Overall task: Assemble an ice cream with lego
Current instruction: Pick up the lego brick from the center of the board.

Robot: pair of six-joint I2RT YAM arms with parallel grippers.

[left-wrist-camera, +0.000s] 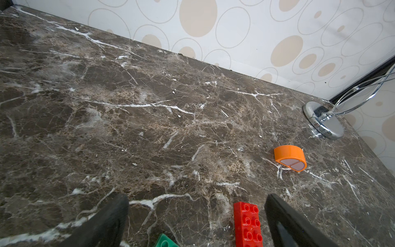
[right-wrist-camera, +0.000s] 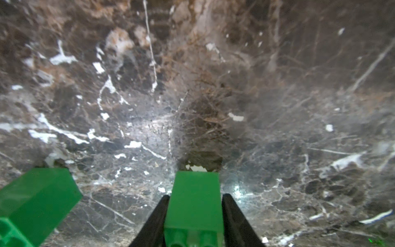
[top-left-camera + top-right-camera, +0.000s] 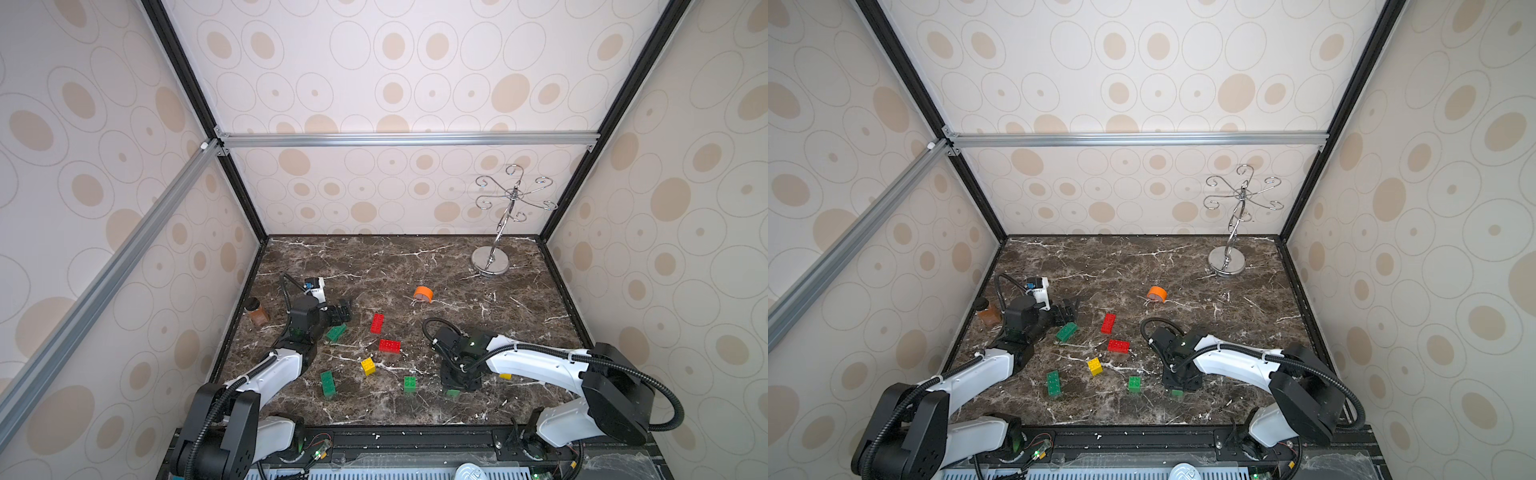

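Jaws of my right gripper [image 2: 195, 197] pinch a green brick [image 2: 194, 213] at lower centre, likely for stacking; my left gripper [image 1: 196, 198] hovers spread wide.

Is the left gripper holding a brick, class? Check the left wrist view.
No: the left gripper stands wide open over the table, and the red brick lies flat on it, not clamped.
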